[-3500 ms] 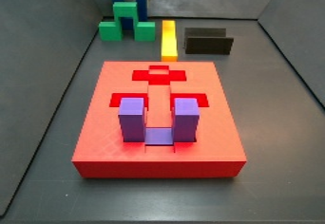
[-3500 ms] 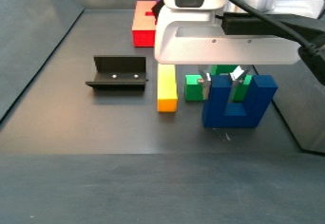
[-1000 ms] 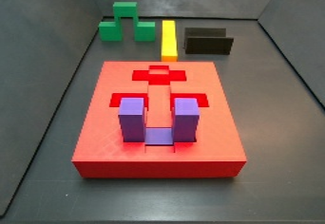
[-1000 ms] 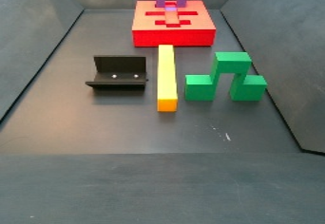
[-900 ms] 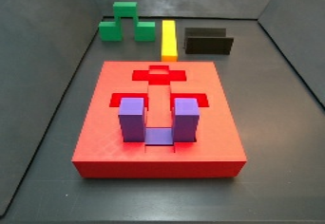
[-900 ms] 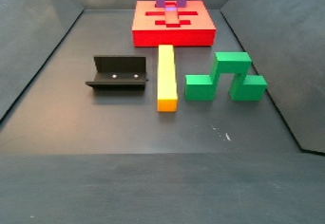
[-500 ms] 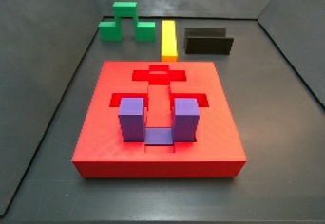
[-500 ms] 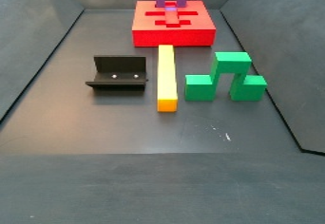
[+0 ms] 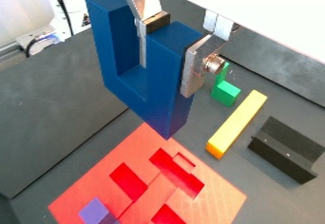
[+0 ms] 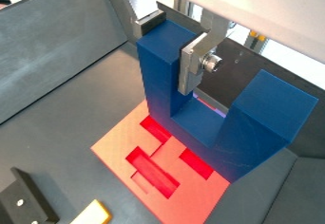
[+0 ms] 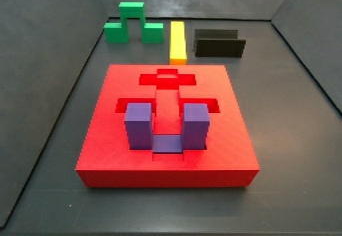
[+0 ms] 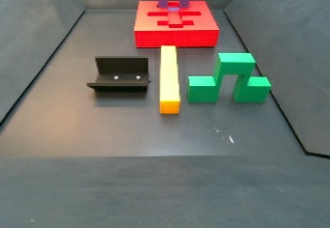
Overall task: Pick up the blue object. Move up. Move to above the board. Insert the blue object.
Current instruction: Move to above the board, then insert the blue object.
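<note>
The gripper point(image 9: 165, 49) is shut on one prong of the blue object point(image 9: 137, 71), a dark navy U-shaped block, and holds it high in the air. It also shows in a wrist view point(image 10: 172, 44) gripping the blue object point(image 10: 172, 95). The board point(image 9: 127, 154) lies far below it, with its cut-out recesses showing in both wrist views point(image 10: 121, 138). Neither the gripper nor the blue object shows in the side views. The board shows in both side views point(image 11: 120, 150) point(image 12: 194, 39). A lighter purple U-shaped block point(image 11: 167, 126) stands in one recess.
A green stepped block point(image 12: 233, 79), a yellow bar point(image 12: 168, 77) and the dark fixture point(image 12: 119, 74) lie on the grey floor away from the board. Grey walls enclose the floor. The purple block also shows in a wrist view point(image 9: 95, 212).
The gripper and blue object, seen by the green block 3.5 s ago, have left both side views. Nothing in those views has changed over the last second.
</note>
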